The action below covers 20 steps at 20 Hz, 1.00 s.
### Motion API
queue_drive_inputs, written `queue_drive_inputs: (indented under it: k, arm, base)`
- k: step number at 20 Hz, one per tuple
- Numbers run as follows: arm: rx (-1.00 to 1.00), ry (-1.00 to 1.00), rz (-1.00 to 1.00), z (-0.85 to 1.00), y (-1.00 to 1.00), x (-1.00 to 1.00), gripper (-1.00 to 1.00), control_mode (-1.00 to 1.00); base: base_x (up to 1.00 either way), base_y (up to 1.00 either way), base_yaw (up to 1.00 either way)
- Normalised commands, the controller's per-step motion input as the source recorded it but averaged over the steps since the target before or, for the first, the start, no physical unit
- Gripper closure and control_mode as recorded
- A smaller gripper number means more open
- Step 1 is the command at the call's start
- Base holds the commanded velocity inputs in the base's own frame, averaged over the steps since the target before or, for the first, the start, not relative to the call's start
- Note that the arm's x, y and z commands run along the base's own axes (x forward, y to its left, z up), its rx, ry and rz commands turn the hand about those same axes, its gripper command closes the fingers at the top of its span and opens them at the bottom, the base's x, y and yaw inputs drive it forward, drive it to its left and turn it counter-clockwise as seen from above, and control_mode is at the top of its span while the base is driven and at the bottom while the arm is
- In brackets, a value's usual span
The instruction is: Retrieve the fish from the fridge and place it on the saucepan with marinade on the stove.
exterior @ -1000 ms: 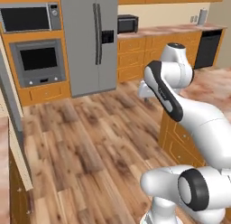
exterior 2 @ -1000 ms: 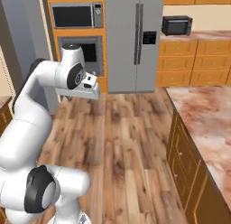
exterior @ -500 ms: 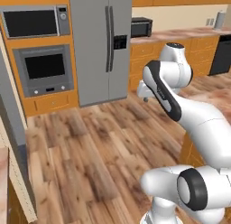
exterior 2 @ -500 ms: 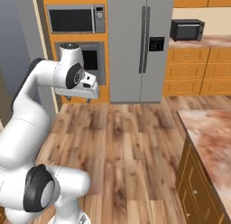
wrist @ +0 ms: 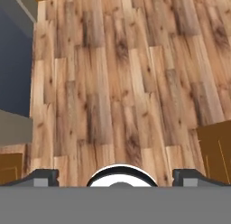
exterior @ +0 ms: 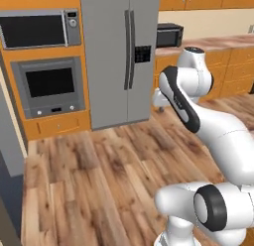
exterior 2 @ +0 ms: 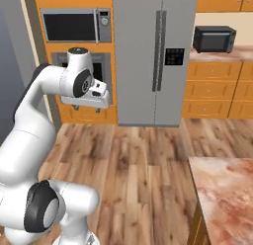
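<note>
The fridge (exterior: 121,56) stands ahead across the wooden floor (wrist: 122,83), both doors shut, with its black dispenser panel (exterior 2: 174,57) on the right-hand door. To its left sits a built-in oven (exterior: 49,89) below a microwave (exterior 2: 74,25). The gripper (wrist: 115,175) points down at bare floorboards, jaws spread wide, holding nothing. A marble counter (exterior 2: 227,189) lies at lower right.

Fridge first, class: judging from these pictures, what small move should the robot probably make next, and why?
Probably drive the base closer to the fridge. Both its doors are shut, and a stretch of wooden floor lies between it and the robot. The gripper is open and empty, pointing down at the floor, so the handles look out of reach for now.
</note>
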Motion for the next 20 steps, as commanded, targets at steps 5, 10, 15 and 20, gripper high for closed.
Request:
queue_drive_inputs:
  k: [5,10,15,20]
  arm:
    - [0.00,0.00,0.00,0.00,0.00,0.00,-1.00,1.00]
    - [0.00,0.00,0.00,0.00,0.00,0.00,-1.00,1.00]
    - [0.00,0.00,0.00,0.00,0.00,0.00,-1.00,1.00]
    - [0.00,0.00,0.00,0.00,0.00,0.00,-1.00,1.00]
  base:
    - [1.00,-0.41,0.22]
    - [1.00,-0.36,0.21]
    - [1.00,-0.42,0.21]
    - [1.00,-0.60,0.20]
